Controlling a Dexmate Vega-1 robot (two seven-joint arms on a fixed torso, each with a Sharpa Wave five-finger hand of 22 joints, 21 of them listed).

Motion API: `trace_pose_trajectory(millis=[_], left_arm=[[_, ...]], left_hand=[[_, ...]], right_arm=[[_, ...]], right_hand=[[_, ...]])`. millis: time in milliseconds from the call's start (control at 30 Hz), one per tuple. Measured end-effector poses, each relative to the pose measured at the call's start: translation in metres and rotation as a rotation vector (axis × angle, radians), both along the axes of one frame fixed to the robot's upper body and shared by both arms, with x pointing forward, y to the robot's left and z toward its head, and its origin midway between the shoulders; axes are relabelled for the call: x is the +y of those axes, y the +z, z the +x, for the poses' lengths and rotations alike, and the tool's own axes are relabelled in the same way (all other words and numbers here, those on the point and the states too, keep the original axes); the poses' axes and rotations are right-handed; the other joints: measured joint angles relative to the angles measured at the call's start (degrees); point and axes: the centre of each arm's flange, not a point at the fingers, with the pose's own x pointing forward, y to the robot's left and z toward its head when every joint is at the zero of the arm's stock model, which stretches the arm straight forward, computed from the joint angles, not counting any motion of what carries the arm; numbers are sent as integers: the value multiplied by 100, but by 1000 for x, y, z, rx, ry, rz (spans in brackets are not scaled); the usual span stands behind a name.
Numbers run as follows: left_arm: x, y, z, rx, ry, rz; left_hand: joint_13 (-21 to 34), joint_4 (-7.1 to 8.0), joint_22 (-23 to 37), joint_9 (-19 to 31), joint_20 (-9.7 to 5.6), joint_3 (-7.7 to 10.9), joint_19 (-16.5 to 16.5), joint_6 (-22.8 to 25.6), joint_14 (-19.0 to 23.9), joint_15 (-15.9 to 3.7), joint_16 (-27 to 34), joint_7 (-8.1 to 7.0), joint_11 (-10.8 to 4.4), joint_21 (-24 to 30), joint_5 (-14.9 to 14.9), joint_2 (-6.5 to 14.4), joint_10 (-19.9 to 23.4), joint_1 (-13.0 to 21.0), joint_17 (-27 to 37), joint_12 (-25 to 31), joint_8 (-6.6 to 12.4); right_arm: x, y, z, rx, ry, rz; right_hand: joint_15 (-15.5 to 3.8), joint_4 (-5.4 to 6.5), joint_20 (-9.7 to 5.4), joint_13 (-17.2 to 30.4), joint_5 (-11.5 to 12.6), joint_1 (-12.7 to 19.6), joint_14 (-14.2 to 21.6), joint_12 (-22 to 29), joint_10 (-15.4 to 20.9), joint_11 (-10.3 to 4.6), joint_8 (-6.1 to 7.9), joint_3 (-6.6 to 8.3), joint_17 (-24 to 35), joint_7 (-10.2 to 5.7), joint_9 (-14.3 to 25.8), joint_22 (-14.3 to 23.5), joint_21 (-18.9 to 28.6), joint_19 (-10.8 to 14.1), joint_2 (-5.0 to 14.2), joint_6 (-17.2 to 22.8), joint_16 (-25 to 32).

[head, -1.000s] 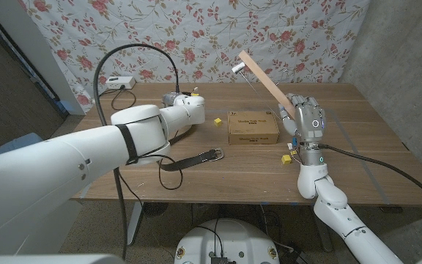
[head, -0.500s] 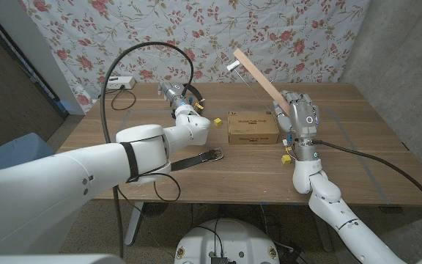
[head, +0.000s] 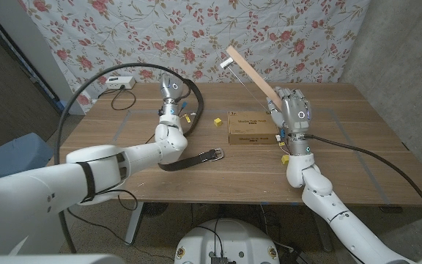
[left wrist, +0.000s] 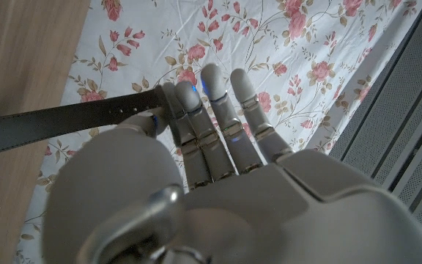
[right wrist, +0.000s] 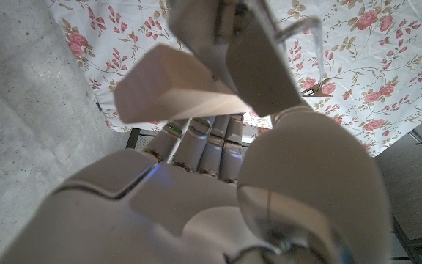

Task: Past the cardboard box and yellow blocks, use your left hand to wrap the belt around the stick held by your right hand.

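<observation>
Belt (head: 123,73) in the air, arcing high behind the box (head: 253,127) and off to its left, while its buckle end trails down onto the table (head: 357,147) just left of the box. The left hand (head: 170,92) is raised behind and left of the box, and in the left wrist view the strap (left wrist: 64,121) runs across the fingertips (left wrist: 189,99), pinched at the thumb side with the other fingers held long and close together; that light pinch looks chosen to let the strap swing free as a loop rather than bunch up. Over at the right end of the box, the right hand (head: 290,110) stands upright with its fingers curled tight around the lower end of the stick (head: 251,72), and the right wrist view shows the wooden end (right wrist: 174,92) jutting out past the closed fingers. The stick leans up and back over the box, its free tip high, which I judge leaves a bare length ready to take the wrap. Yellow blocks sit low and out of the way: one (head: 216,121) just left of the box, another (head: 286,158) near its right front corner. The lift clears both, I reckon, so the loop can come across above the box. Strap and stick are well apart, no turn made yet.
</observation>
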Motion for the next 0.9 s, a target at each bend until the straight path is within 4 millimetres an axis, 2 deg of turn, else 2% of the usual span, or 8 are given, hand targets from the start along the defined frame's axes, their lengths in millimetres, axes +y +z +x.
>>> trace_pose_trajectory(millis=[33,67,133,167,267,367,633,900], left_arm=[[-5,1,0,1,-9,24],[15,-1,-8,-2,-27,29],[7,-1,-8,2,-45,66],[18,-1,-19,-8,-78,56],[7,-2,-19,-1,-111,110],[-1,6,-49,-44,-242,89],[-49,31,-117,-167,-567,85],[-69,52,-165,-244,-762,78]], left_hand=[[0,16,-11,10,-10,16,11,-18,0,0,0,-19,-1,0,10,0,-2,0,16,-18,1],[0,24,-24,26,-21,19,22,-22,0,0,0,-23,-12,0,34,-1,-13,1,40,-38,1],[0,45,-27,29,-31,-2,31,-22,0,0,-24,-23,-14,0,75,-29,-15,29,66,-38,1],[0,62,-27,30,-31,15,31,-23,0,0,-24,-23,-15,0,76,-29,-16,29,72,-39,2],[0,68,-53,53,-30,21,31,-23,0,0,-24,-23,-18,0,132,-29,-20,29,84,-39,34],[-16,117,-74,68,-30,22,31,-25,0,0,-58,-21,-21,0,177,-29,-18,29,110,-38,34],[19,140,-133,66,-50,-1,51,-47,74,-32,-140,0,-43,0,288,-90,3,29,126,-51,38],[2,181,-187,81,-50,4,51,-45,125,-42,-196,3,-53,26,365,-86,13,32,137,-84,38]], right_arm=[[2,2,1,0,-1,-3],[4,3,2,1,-4,-5],[8,6,3,-3,2,-4],[8,6,3,-3,2,-4],[13,10,6,-2,0,-7],[19,14,11,11,-13,-14],[29,19,16,25,-26,-26],[34,20,17,33,-31,-32]], right_hand=[[0,0,0,0,1,0,0,0,0,0,0,0,0,0,0,0,0,0,0,0,0],[0,0,0,0,1,0,0,0,0,0,0,0,0,0,0,0,0,0,0,0,0],[0,0,0,0,1,0,0,0,0,0,0,0,0,1,0,0,0,0,0,1,0],[0,0,0,0,1,0,0,0,0,0,0,0,0,1,0,0,0,0,0,1,0],[0,0,0,0,2,0,0,0,0,0,0,0,0,1,0,0,0,0,0,1,0],[0,0,0,0,1,0,0,0,0,0,0,0,0,8,0,0,23,1,0,8,0],[1,0,0,28,1,0,0,0,0,0,0,0,0,8,0,1,43,1,0,9,0],[1,0,-21,28,0,0,-1,0,0,0,0,0,0,8,0,1,43,-20,0,8,0]])
